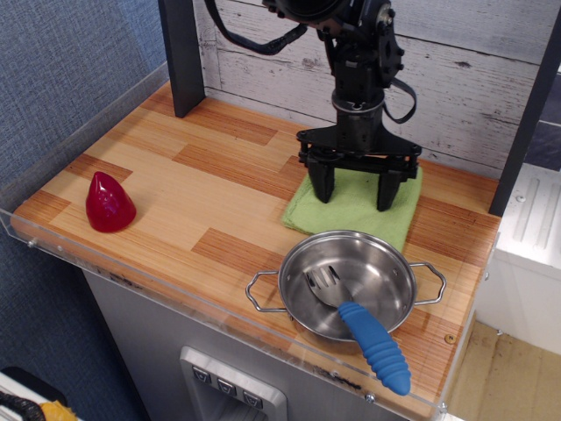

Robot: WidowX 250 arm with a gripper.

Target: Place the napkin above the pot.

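Note:
The light-green napkin (352,217) lies flat on the wooden counter, just behind the pot and touching its far rim. The pot (387,263) is a shallow steel pan with two wire loop handles, near the front right edge. My gripper (354,195) stands upright over the napkin, its two black fingers spread wide with their tips down on the cloth. One fingertip (323,190) is near the napkin's left part, the other towards its right. A blue-handled fork (375,346) rests in the pot, handle over the front rim.
A red cone-shaped object (109,203) sits at the left front of the counter. A dark post (180,53) stands at the back left. A white plank wall runs behind. A clear plastic lip (131,276) edges the front and left.

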